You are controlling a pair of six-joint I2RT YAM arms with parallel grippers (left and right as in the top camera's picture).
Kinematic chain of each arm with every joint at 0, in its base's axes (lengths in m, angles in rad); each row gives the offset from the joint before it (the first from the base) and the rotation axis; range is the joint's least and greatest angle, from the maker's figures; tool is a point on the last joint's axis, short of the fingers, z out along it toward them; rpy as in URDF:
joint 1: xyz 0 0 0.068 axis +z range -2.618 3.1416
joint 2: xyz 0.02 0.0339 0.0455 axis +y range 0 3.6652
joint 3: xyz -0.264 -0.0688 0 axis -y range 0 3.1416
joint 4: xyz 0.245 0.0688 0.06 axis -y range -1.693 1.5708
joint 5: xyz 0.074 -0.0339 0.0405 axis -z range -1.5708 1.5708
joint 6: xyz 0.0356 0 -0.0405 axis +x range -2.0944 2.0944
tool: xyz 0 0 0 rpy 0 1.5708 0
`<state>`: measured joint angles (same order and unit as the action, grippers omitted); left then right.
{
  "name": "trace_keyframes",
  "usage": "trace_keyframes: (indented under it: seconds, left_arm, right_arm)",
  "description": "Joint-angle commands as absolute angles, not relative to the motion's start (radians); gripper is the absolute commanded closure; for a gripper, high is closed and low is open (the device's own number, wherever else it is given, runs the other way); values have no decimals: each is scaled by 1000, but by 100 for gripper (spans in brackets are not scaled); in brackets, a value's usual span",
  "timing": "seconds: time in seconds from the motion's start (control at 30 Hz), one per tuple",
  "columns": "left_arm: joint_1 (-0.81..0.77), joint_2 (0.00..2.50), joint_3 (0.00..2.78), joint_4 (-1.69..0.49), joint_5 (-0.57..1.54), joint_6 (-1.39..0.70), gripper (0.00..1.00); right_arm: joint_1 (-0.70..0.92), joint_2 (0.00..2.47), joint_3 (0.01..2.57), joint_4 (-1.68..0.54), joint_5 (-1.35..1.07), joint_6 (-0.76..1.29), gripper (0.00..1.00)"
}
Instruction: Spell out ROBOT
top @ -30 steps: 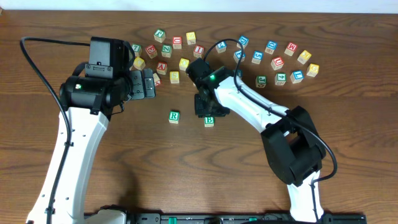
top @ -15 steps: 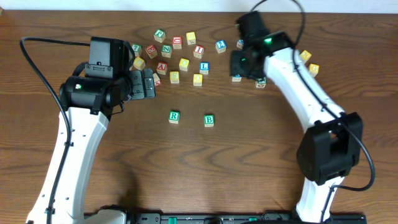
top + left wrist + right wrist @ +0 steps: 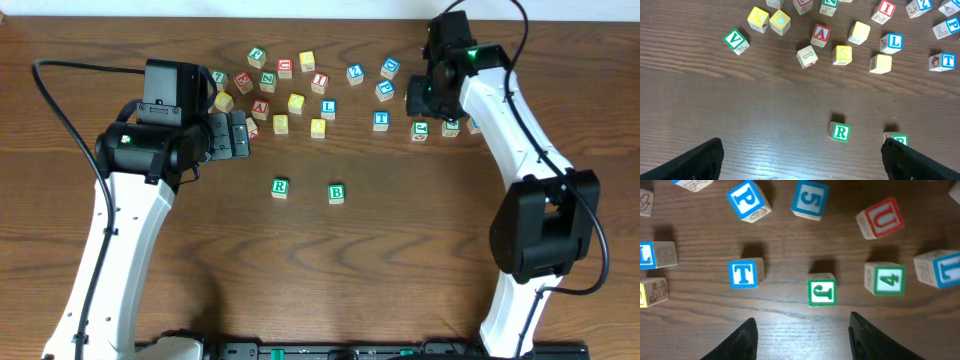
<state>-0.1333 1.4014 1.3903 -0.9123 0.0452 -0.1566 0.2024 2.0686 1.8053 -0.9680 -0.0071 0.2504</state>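
The green-framed R cube (image 3: 280, 187) (image 3: 840, 132) and green-framed B cube (image 3: 336, 194) lie apart in a row at mid-table. In the left wrist view the B cube (image 3: 899, 139) is half hidden behind a finger. The blue-framed T cube (image 3: 381, 120) (image 3: 746, 273) lies in the back scatter. Two yellow-faced cubes (image 3: 296, 103) (image 3: 318, 128) sit left of it, their letters unreadable. My right gripper (image 3: 420, 100) (image 3: 807, 340) hangs open and holds nothing, just short of a green J cube (image 3: 821, 292), with T to its left. My left gripper (image 3: 240, 135) (image 3: 802, 165) is wide open, holding nothing.
Several other letter cubes lie along the back: the red A (image 3: 820, 35), blue L (image 3: 891, 42), green V (image 3: 735, 40), blue P (image 3: 748, 198), blue 5 (image 3: 810, 199), red U (image 3: 880, 220) and green 4 (image 3: 885, 278). The far table edge runs just behind them.
The right arm swung from the B cube at mid-table to the back right, over the scattered cubes, leaving B beside R. Its jaws widened. The left arm has not moved.
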Motion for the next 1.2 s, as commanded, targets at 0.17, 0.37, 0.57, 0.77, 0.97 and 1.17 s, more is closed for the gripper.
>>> trace_keyframes:
  seconds: [0.17, 0.37, 0.57, 0.77, 0.97, 1.17]
  left_arm:
    - [-129, 1407, 1411, -912, 25, -151, 1]
    - [-129, 1407, 1411, -912, 25, -151, 1]
    - [-129, 1407, 1411, -912, 25, -151, 1]
    - [-130, 1407, 1411, -886, 26, -152, 1]
    - [-130, 1407, 1411, -885, 26, -151, 1]
    - [-129, 1409, 1411, -858, 26, -151, 3]
  right_arm:
    - [271, 2077, 1811, -947, -21, 213, 42]
    - [273, 2076, 1811, -966, -30, 212, 39]
    - [270, 2075, 1812, -986, -37, 213, 38]
    - [265, 2062, 1864, -1063, -36, 212, 36]
    - [250, 2055, 1953, -1147, -36, 212, 35]
    - [242, 2055, 2015, -1188, -36, 212, 33]
